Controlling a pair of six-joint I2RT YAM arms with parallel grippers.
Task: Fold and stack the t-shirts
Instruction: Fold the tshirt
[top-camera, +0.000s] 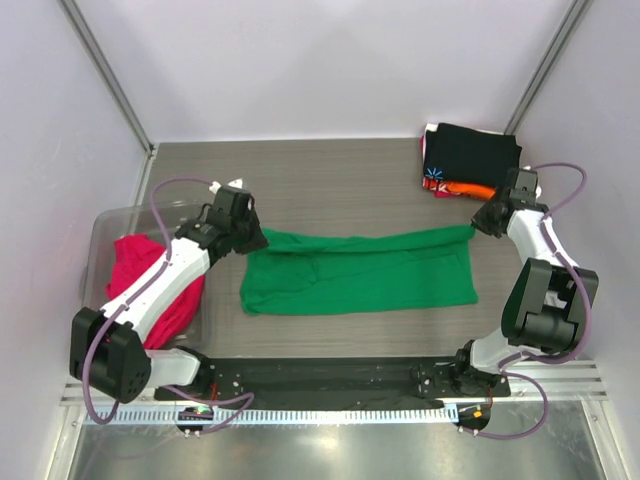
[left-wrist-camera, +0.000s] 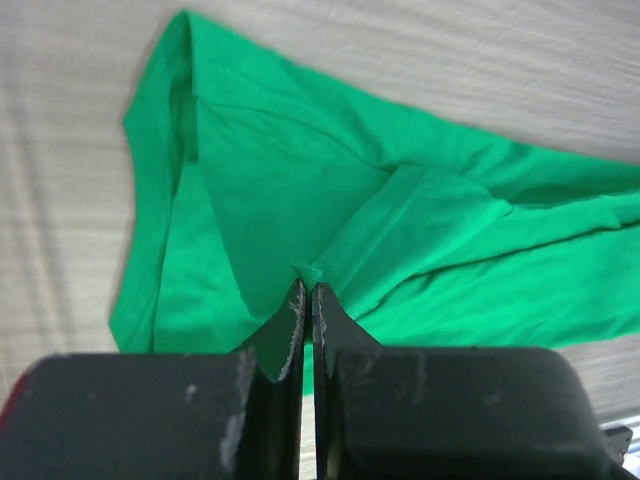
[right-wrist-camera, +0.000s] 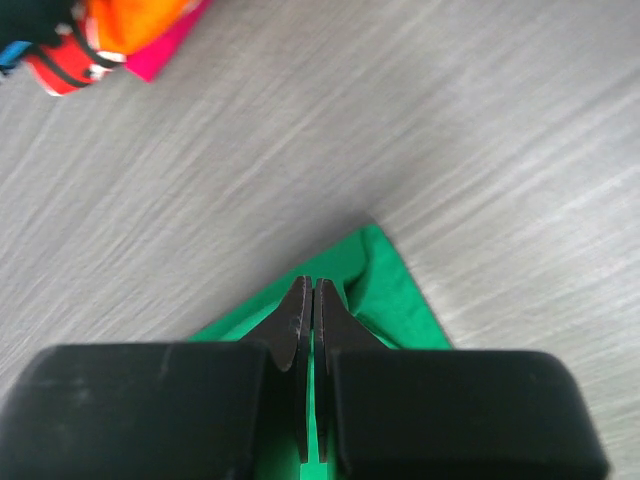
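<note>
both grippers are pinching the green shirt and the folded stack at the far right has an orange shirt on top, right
No: the black shirt tops the folded stack, an orange shirt showing beneath it, per the top external view. The left gripper and right gripper do pinch the green shirt.

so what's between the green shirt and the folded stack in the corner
Nothing but bare table: the right wrist view shows it from the green shirt corner, held in the right gripper, to the folded stack.

Left pincer (left-wrist-camera: 307, 289) and right pincer (right-wrist-camera: 308, 284) pinched closed — arms splayed outward.
</note>
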